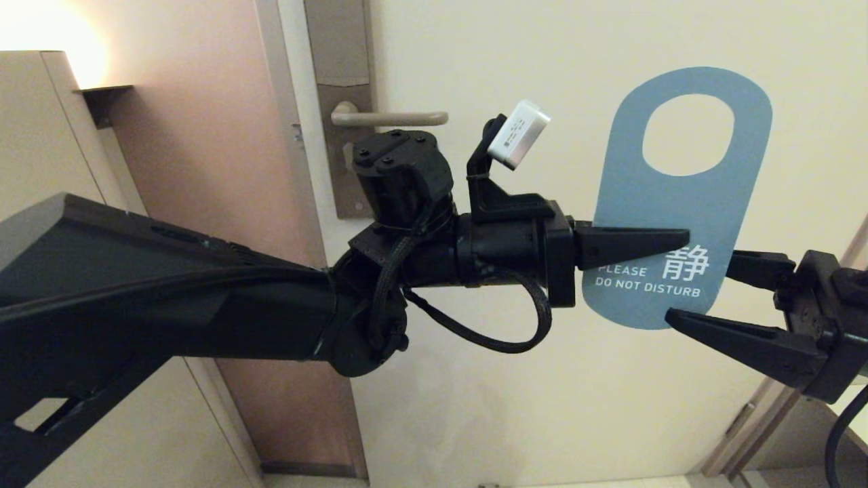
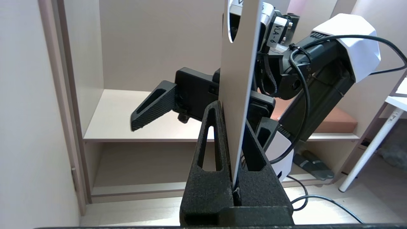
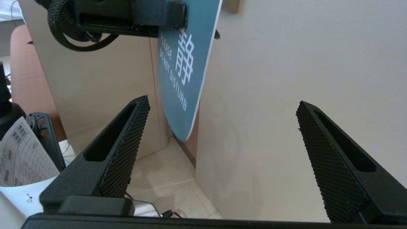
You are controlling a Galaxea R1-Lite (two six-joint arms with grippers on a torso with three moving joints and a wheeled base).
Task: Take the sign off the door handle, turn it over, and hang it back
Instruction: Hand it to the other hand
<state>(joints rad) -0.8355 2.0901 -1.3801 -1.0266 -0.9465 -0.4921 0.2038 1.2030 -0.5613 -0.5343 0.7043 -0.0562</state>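
Warm light glows from the upper corner well to the left of the door handle (image 1: 388, 118), blowing out to a glare patch above the cabinet (image 1: 41, 129) and tinting the wall beside it pinkish, while the door (image 1: 556, 407) to the handle's right is evenly and softly lit with only faint shadows. The black left arm (image 1: 169, 305) below the handle reads nearly featureless against that pale surface, and straight door edges lean and spread toward the head view's borders. In both wrist views the light is flat and neutral, the near fingers (image 3: 127, 149) stay sharp with their texture visible, and nothing shows motion blur.
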